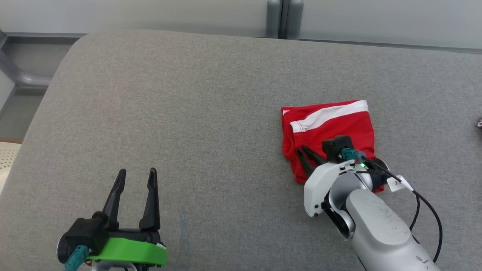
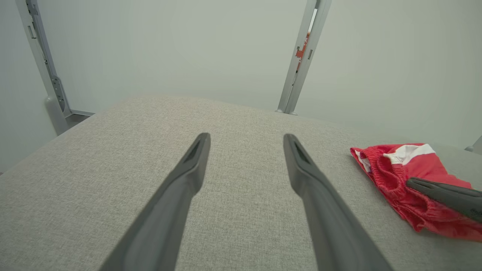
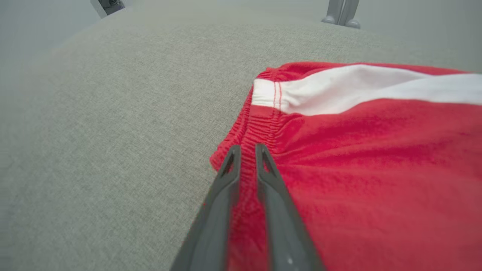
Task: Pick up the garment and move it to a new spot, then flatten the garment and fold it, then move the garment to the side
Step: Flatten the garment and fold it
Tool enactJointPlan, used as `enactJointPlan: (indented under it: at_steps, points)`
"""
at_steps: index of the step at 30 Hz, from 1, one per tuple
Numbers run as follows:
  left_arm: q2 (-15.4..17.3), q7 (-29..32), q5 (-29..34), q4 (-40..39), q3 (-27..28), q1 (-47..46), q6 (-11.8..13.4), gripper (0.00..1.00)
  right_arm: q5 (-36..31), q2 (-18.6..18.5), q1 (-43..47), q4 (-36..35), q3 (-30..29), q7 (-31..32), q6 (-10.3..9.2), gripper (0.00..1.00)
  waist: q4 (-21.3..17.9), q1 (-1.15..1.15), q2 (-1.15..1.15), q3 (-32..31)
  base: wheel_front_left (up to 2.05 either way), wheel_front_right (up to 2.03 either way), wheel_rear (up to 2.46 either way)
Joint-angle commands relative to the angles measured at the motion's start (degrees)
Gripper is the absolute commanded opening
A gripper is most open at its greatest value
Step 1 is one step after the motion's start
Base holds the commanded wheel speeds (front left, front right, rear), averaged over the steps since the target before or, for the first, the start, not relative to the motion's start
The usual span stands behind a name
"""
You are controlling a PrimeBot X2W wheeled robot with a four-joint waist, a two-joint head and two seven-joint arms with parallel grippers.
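Observation:
The garment point(image 1: 331, 120) is a pair of red shorts with a white stripe, lying folded and flat at the right of the grey padded surface point(image 1: 211, 113). My right gripper point(image 1: 303, 149) reaches in from the lower right, low over the shorts' left edge. In the right wrist view the garment point(image 3: 376, 150) spreads to the right, and the gripper point(image 3: 246, 147) is shut to a narrow slit with nothing in it, the gathered waistband fabric beneath its fingertips. My left gripper point(image 1: 136, 171) stands open over bare surface at the lower left, far from the shorts. From the left wrist the garment point(image 2: 391, 177) lies right of the open left gripper point(image 2: 246, 137).
The padded surface rounds off at its left and far edges, with pale wall panels and a grey post point(image 1: 284, 19) behind. A black cable point(image 1: 429, 210) loops from my right wrist. A small dark object point(image 1: 480, 123) shows at the right edge.

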Motion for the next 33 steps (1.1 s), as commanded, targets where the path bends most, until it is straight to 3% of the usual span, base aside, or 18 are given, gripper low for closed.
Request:
enactJointPlan:
  at_steps: [1,7,15,25,33]
  points:
    - [0.10,0.01,0.84,-0.07,0.51,0.37,-0.15,1.00,0.86,-0.26,0.03,-0.41,-0.33,-1.08,-0.11,1.00,-0.89,0.00,0.00,-0.93,0.00,0.00,0.00]
    - [0.09,0.01,0.83,-0.23,2.19,1.93,-0.15,1.00,2.84,-0.26,3.57,-3.90,-3.03,-6.87,-0.11,1.00,-3.91,0.00,0.00,-3.36,0.00,0.00,0.00]
    - [0.11,0.01,0.87,0.06,4.93,3.26,-0.15,1.00,-1.74,-0.23,11.03,-11.36,-10.90,-13.54,-0.11,1.00,-9.07,0.00,0.00,-6.25,0.00,0.00,0.00]
    - [0.11,0.01,1.13,2.24,6.58,2.73,-0.15,1.00,-7.07,-0.22,18.04,-17.29,-21.56,-15.07,-0.11,1.00,-13.46,0.00,0.00,-8.32,0.00,0.00,0.00]
    - [0.12,0.01,1.76,4.49,5.65,1.94,-0.15,1.00,-5.40,-1.26,20.39,-17.26,-21.88,-15.11,-0.11,1.00,-14.93,0.00,0.00,-8.85,0.00,0.00,0.00]
